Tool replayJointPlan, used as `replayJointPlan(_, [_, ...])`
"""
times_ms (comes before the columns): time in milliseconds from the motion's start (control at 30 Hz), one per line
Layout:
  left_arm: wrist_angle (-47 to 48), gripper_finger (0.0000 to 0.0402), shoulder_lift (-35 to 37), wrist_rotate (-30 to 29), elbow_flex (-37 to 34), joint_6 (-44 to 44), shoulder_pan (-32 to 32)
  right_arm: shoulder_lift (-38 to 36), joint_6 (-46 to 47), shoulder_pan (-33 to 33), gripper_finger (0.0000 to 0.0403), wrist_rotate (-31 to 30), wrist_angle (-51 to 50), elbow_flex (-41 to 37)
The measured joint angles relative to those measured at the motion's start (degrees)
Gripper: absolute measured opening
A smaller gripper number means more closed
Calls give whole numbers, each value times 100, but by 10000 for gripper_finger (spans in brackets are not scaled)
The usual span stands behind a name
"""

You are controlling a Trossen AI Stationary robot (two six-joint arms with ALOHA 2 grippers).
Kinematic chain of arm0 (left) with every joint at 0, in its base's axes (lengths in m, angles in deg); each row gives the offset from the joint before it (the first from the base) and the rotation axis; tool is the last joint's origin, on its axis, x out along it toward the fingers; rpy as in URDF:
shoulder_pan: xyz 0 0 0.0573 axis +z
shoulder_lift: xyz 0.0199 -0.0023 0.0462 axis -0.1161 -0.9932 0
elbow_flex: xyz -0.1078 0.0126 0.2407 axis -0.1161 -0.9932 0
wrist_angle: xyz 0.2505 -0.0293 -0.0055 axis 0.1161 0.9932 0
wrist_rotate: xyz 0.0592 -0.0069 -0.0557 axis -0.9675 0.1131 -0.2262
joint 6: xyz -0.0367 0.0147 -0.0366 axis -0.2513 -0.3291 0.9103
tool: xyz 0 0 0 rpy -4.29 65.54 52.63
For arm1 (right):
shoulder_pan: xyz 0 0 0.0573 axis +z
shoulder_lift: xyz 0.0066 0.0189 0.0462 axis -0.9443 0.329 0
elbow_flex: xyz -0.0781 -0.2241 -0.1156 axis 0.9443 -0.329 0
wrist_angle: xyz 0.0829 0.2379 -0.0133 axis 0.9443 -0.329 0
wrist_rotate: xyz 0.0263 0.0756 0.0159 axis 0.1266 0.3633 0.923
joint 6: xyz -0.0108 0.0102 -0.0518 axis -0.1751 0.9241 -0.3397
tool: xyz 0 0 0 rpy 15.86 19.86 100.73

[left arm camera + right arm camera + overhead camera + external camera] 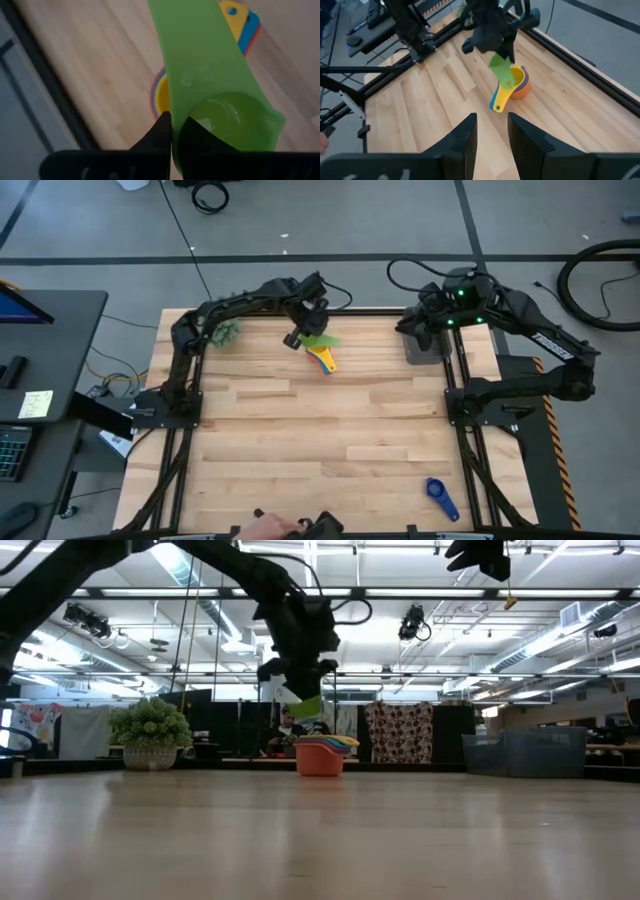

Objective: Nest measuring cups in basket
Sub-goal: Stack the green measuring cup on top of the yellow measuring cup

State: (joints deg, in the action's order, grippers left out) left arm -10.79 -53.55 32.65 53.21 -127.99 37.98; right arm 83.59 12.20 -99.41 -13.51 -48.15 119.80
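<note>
A green measuring cup (220,115) hangs in my shut left gripper (172,132) just above a nest of measuring cups (324,360), orange at the bottom (320,760), which stands on the table's far middle. A dark blue measuring cup (441,498) lies alone near the front right corner. The dark grey basket (428,346) stands at the far right, with my right gripper (490,132) open and high above it, nothing between its fingers. My left gripper pinches the green cup's bowl wall (186,120), beside where the handle joins, at the fingers' free ends. The fingers slant down from the table's far left. The cup is lifted clear, its handle (504,79) pointing down toward the nest below.
A fuzzy green plant ball (226,333) sits at the far left by the left arm. A person's hand (266,527) shows at the table's near edge. The wide middle of the wooden table (320,440) is bare.
</note>
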Motion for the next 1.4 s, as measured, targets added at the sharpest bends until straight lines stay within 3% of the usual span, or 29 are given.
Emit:
replayJointPlan(300, [-569, 14, -245, 95, 11, -80, -28, 45, 0, -144, 114, 12, -2, 0])
replayJointPlan(967, [-555, 25, -507, -13, 2, -133, 13, 40, -20, -314, 114, 15, 12, 0])
replayJointPlan(1267, [-555, 35, -505, -31, 2, 535, 13, 40, -20, -314, 113, 15, 12, 0])
replayJointPlan(1400, [-551, 36, -503, -357, 2, 652, 11, 40, -20, -314, 113, 15, 9, 0])
